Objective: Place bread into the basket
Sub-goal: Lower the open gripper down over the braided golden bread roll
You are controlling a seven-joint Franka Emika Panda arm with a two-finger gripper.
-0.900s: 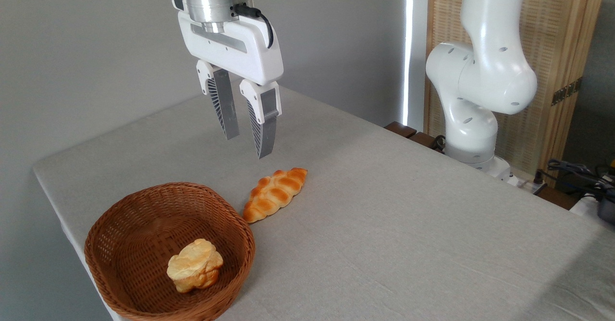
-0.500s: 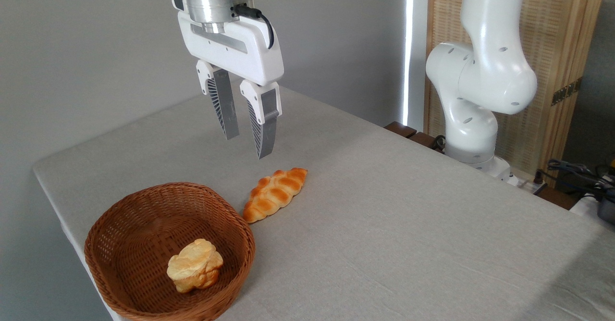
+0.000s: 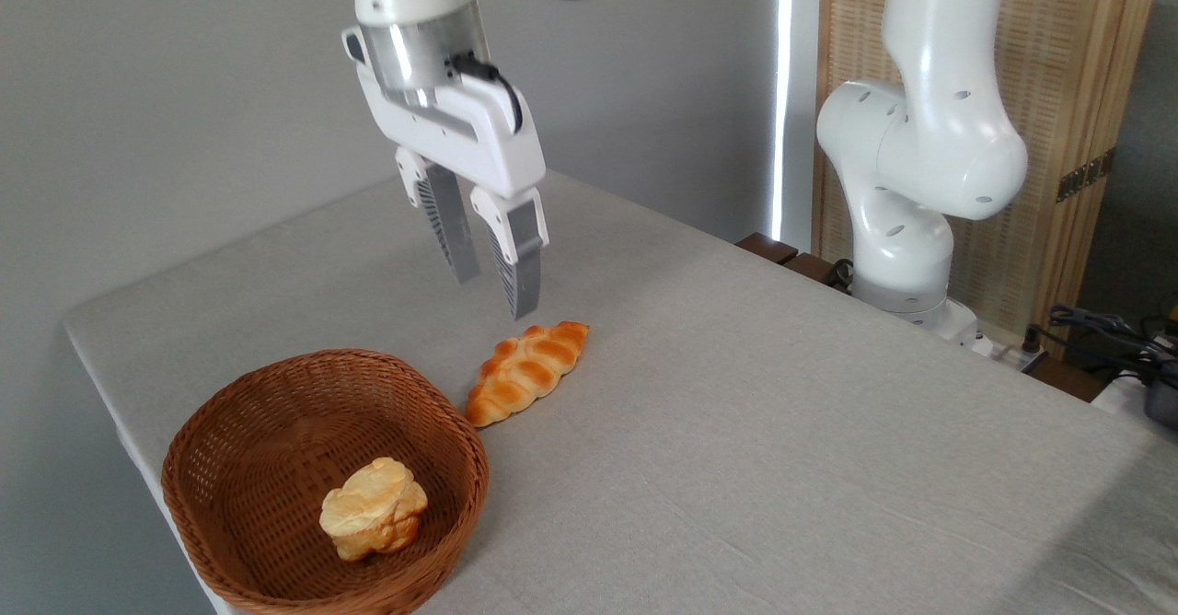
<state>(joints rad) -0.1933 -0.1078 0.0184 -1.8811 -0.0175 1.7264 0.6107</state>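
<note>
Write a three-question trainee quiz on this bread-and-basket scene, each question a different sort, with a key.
1. True or false: the braided loaf lies inside the wicker basket.
2. What already sits in the basket?
A. flaky pastry
B. apple
C. nothing
3. Fill in: the claw hangs ____ the loaf, its fingers apart.

Key:
1. False; it lies on the table beside the basket.
2. A
3. above

pale flaky pastry (image 3: 373,508); grey cloth-covered table (image 3: 782,431); wooden slatted screen (image 3: 1068,90) behind
</note>
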